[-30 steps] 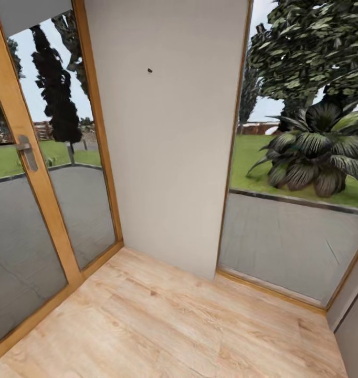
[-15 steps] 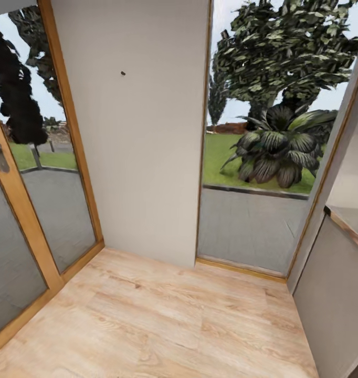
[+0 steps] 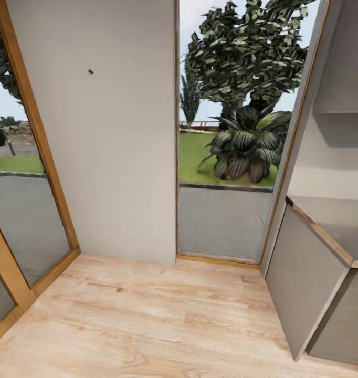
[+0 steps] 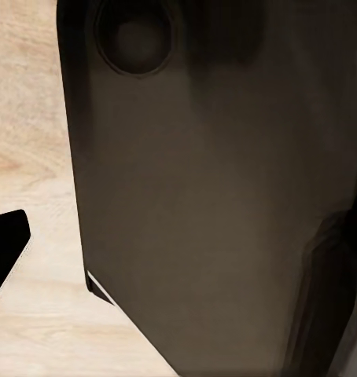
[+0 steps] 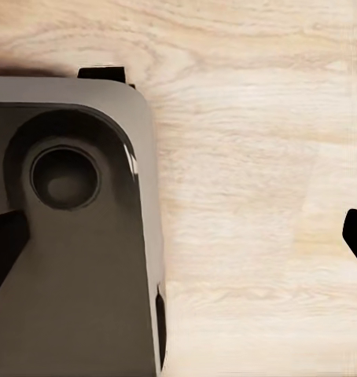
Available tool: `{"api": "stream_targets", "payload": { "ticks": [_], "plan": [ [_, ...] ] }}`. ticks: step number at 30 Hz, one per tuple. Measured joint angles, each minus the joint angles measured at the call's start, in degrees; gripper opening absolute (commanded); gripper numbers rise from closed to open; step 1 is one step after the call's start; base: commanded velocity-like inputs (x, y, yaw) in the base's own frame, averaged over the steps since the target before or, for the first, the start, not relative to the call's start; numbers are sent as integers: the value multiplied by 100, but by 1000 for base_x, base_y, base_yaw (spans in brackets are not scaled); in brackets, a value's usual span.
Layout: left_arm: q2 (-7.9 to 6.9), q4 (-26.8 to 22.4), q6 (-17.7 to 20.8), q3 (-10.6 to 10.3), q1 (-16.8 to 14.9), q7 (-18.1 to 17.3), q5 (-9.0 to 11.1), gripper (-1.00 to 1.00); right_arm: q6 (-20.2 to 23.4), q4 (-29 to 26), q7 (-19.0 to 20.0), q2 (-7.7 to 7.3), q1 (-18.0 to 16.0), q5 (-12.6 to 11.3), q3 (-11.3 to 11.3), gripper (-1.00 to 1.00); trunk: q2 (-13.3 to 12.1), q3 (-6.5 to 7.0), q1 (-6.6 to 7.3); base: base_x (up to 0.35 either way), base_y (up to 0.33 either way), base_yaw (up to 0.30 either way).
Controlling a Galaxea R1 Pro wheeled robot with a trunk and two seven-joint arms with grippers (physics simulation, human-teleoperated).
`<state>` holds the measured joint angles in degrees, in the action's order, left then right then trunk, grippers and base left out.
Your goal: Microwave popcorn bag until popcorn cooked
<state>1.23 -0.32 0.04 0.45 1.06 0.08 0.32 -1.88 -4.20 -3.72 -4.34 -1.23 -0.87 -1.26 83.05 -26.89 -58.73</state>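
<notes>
Corner of the room, head view. Light wood floor (image 3: 163, 320) running to a plain pale wall panel (image 3: 116, 131) with one small dark speck high on it. Left of the panel: glazed door (image 3: 27, 210) in a warm wooden frame, grey paving and grass outside. Right of the panel: tall window (image 3: 226, 157), also wood-framed, giving on a broad-leaved plant (image 3: 242, 152) on the lawn with a large tree (image 3: 242, 52) behind it. Far right: grey cabinet (image 3: 305, 273) with a wood-trimmed top edge, a pale wall and a wall-mounted cupboard above it.

Left wrist view. Large dark grey robot body panel (image 4: 218, 204) with a round recess near one corner, standing over the wood floor; one black fingertip (image 4: 5, 251) of the left gripper enters at the picture's edge. How wide the jaws stand cannot be told.

Right wrist view. Rounded dark grey robot base (image 5: 68, 251) with a round recess, on pale floorboards; two black fingertips (image 5: 5, 243) of the right gripper at opposite edges of the picture, set wide apart, bare floor between them.

No part of these views takes in the popcorn bag or microwave, so their places cannot be told.
</notes>
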Motion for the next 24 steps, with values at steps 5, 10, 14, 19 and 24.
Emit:
{"api": "stream_targets", "payload": {
  "ticks": [5, 10, 14, 19, 24],
  "plan": [
    [0, 0, 3, 3, -7, 0, 0, 100, 4, 0, 0, -14, -26, 1, -29, 100, 0, 0, 0, 0, 0, -300],
    [3, 0, 4, -2, -10, 0, -7, 100, 3, 0, 0, -15, -82, 7, -30, 100, 0, 0, 0, 0, 0, -300],
    [8, 0, 4, 7, -10, 0, -8, 100, -1, 0, 0, -19, -124, 8, -28, 100, 0, 0, 0, 0, 0, -300],
    [2, 0, 3, 11, -10, 0, -7, 100, 3, -113, 0, -100, -137, 7, -27, 100, 0, 0, 0, 0, 0, -300],
    [0, 0, 2, 11, -10, 0, -8, 100, 3, -146, 0, -139, -141, 8, -27, 100, 0, 0, 0, -13, -11, -300]
  ]
}}
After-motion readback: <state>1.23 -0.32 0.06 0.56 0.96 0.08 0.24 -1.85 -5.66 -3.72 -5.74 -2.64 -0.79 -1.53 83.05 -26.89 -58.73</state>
